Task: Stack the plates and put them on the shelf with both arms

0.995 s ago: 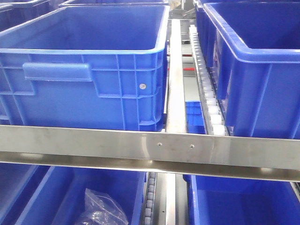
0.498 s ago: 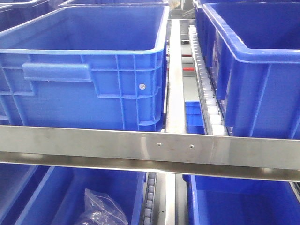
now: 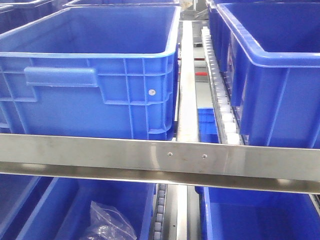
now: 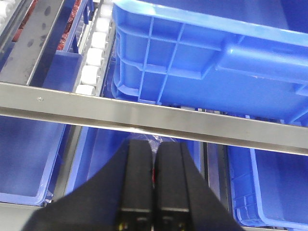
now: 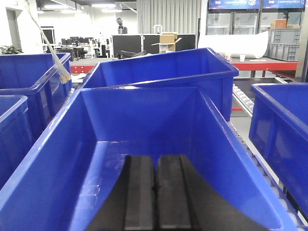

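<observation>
Two blue crates [image 3: 90,75] fill most of the front view, cut off at the frame edges, sitting on the shelf [image 3: 160,155] behind its steel front rail. Neither plate shows in any view. White rollers [image 3: 225,117] run between the crates. A crumpled clear bag [image 3: 107,225] lies in a lower crate, partly cropped. The left gripper [image 4: 154,175] hangs below the rail, fingers pressed together, empty. The right gripper [image 5: 155,192], likewise closed on nothing, sits over an open crate [image 5: 144,125].
</observation>
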You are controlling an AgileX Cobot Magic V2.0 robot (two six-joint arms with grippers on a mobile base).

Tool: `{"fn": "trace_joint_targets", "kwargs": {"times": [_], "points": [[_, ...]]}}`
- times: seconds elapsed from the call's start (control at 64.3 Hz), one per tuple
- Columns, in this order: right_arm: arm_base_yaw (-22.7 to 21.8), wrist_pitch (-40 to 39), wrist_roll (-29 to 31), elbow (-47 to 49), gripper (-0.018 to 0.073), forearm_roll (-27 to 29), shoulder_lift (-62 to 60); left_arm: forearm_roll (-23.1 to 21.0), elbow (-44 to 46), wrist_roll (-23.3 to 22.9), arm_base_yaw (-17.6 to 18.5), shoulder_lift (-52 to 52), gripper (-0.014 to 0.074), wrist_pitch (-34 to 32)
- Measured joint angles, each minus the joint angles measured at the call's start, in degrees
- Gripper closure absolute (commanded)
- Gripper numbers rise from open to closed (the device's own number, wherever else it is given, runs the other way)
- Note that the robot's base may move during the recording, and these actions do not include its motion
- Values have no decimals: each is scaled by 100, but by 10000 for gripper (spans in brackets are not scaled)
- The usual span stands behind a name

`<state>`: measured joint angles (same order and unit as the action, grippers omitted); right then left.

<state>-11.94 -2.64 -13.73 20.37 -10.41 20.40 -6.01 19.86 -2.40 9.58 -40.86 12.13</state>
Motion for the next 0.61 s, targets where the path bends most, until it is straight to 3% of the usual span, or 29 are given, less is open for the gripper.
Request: {"fn": "trace_joint_targets", "kwargs": {"times": [0.311, 0.607], "points": [[0, 200, -34, -217, 512, 0, -484, 0, 0, 0, 0, 0, 514, 0], [23, 306, -163, -1961, 512, 391, -2040, 0, 0, 0, 0, 0, 514, 0]]}}
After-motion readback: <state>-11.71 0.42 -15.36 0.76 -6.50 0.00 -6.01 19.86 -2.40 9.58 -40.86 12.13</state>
